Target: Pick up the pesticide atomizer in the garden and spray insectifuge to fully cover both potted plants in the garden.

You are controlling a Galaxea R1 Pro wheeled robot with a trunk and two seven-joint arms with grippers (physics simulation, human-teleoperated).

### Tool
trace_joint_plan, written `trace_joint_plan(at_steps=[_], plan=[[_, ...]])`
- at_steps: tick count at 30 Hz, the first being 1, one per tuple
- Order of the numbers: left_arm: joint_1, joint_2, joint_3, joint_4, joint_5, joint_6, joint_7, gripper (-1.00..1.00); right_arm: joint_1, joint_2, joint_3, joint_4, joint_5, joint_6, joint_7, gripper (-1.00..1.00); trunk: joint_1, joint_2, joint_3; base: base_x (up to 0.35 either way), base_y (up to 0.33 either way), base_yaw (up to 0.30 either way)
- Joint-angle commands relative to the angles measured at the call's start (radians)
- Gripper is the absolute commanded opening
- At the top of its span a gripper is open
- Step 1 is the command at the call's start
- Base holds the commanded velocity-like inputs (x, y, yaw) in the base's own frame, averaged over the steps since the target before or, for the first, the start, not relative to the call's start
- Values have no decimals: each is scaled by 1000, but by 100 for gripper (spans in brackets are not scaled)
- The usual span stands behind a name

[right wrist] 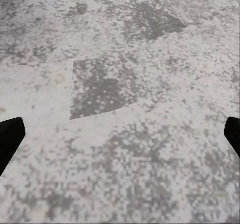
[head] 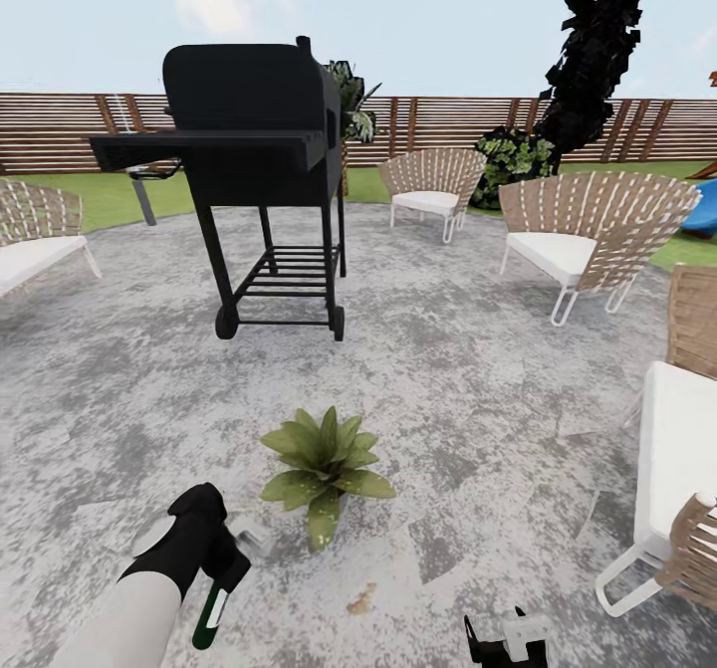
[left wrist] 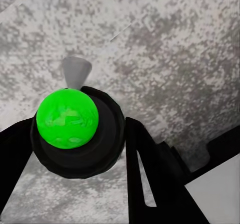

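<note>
Green pesticide atomizer in left hand

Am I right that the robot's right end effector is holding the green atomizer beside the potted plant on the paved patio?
Not quite: the left end effector holds the atomizer, as the head view shows. The right end effector is open and empty. The rest stands: it is beside the potted plant on the patio.

A potted plant stands on the patio, before the grill, chairs to the right.
</note>
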State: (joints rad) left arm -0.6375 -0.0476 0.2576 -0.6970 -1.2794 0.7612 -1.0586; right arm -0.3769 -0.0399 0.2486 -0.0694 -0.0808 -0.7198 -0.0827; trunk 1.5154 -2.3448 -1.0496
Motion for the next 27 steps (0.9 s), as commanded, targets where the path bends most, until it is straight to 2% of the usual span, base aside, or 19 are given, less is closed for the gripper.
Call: trace_joint_plan(at_steps=[1, 5, 9, 22, 26, 27], plan=[[-1, -1, 7, -1, -6, 5, -6, -100, 0, 0, 9, 0, -8, -3, -3, 100, 0, 0, -1, 0, 138, 0], [-1, -1, 10, 0, -7, 3, -5, -100, 0, 0, 9, 0, -8, -3, -3, 100, 0, 0, -1, 0, 30, 0], [-1, 0, 10, 7, -8, 3, 27, -100, 0, 0, 9, 0, -9, -3, -4, 100, 0, 0, -1, 0, -160, -29], [-1, 0, 11, -2, -6, 3, 43, -100, 0, 0, 9, 0, -9, -3, -3, 100, 0, 0, -1, 0, -11, -247], [-1, 3, 13, -4, -7, 3, 43, -100, 0, 0, 9, 0, -9, -3, -3, 100, 0, 0, -1, -7, 8, -78], [-1, 3, 24, -4, -7, 2, 43, -100, 0, 0, 9, 0, -9, -3, -3, 100, 0, 0, -1, -128, 158, -9]])
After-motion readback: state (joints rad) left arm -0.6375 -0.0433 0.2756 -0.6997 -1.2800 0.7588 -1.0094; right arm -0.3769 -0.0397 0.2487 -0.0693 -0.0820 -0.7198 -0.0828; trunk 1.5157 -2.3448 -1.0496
